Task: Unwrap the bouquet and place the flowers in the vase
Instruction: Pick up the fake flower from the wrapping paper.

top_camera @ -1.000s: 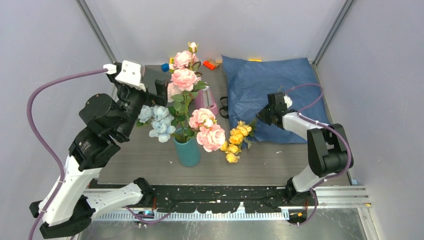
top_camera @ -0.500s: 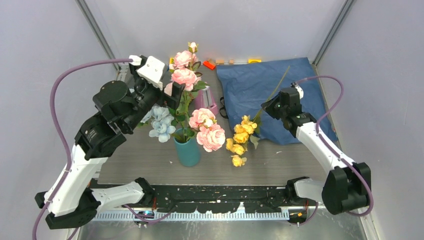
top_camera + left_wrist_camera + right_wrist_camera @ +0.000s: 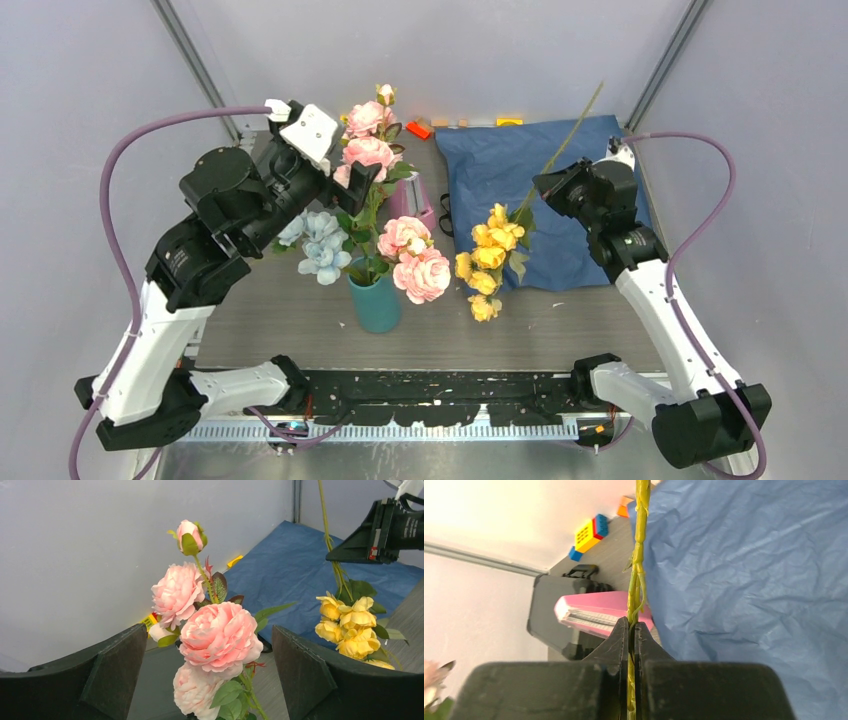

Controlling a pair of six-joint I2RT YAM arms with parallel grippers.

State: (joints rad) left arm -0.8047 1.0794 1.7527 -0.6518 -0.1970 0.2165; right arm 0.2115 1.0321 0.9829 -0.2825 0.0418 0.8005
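Yellow spray: your right jaws hold it by the bare stem. Its blooms hang low over the left edge of the wrap, to the right of the vase and apart from it.
Long axis: steeply slanted. The blooms point down and toward the vase side, and the cut end points up toward the far right corner.
Right jaws: clenched on the stem, which runs straight through the pinch in the wrist view.
Right arm: stretched tall from its base, with the wrist bent so the jaws face left.
Left jaws: spread wide, one on each side of the upper pink blooms, gripping nothing.
Left arm: reared up and folded over, with the wrist reaching in from the left at bloom height.
Vase: upright on the worktop, front centre, with pink flowers standing in it. Pale blue blooms lean out to its left.
Wrap: spread open at the far right of the worktop.
Metronome: just behind the vase, beside the wrap.
Blocks: by the back wall.
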